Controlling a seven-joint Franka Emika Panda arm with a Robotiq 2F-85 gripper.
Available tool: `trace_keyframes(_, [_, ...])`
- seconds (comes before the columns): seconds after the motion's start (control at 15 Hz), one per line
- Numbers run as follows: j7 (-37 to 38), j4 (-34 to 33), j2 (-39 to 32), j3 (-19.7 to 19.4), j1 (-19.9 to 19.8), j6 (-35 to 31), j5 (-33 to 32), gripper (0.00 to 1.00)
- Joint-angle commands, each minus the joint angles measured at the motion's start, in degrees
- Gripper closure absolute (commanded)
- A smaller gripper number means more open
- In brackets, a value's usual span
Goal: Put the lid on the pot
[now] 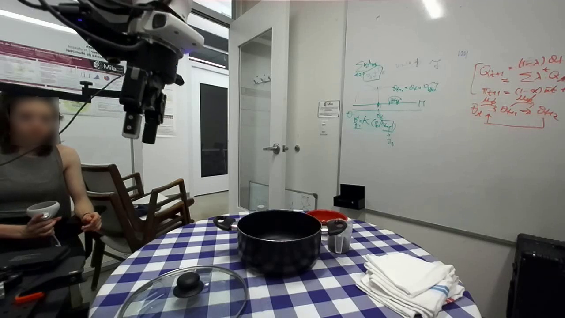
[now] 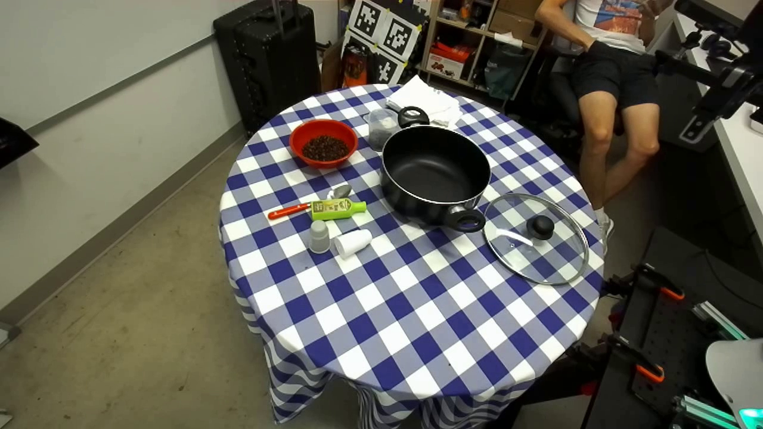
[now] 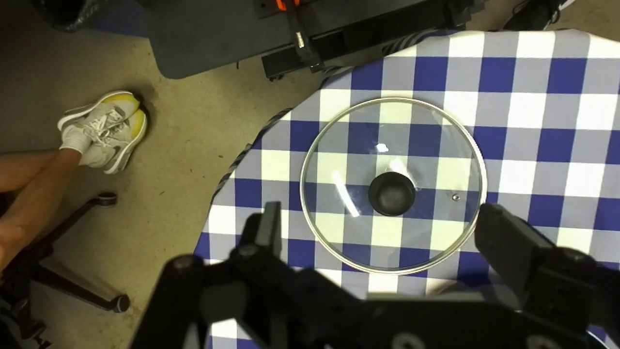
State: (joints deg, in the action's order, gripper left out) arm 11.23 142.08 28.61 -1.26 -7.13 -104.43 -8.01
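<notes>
The lid (image 1: 189, 289) is a see-through glass disc with a metal rim and a black knob. It lies flat on the checkered table beside the pot, knob up; it also shows in an exterior view (image 2: 536, 238) and the wrist view (image 3: 391, 191). The pot (image 1: 279, 251) is wide and black with two side handles. It stands uncovered and looks empty in an exterior view (image 2: 435, 170). My gripper (image 1: 140, 133) hangs high above the table. In the wrist view the gripper (image 3: 379, 209) has its fingers wide apart, empty, with the lid below and between them.
A red bowl (image 2: 325, 126) with dark beans and a clear cup (image 1: 340, 238) stand near the pot. White folded towels (image 1: 410, 280) lie on the table. A green bottle (image 2: 335, 209), a red-handled spoon (image 2: 288, 211), a shaker (image 2: 319, 237) and a white cup (image 2: 353, 243) lie together.
</notes>
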Motion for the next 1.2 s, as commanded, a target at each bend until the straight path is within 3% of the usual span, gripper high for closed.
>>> trace_keyframes(0.0, [5.1,1.4,-3.0,1.6,1.0,-2.9,2.5,0.0])
trace_keyframes(0.4, [7.7,3.3,-7.5,3.6,3.2,-5.9,6.4,0.0])
trace_keyframes(1.13, [-1.2,0.6,-22.5,-2.4,2.8,-13.2,19.2,0.0])
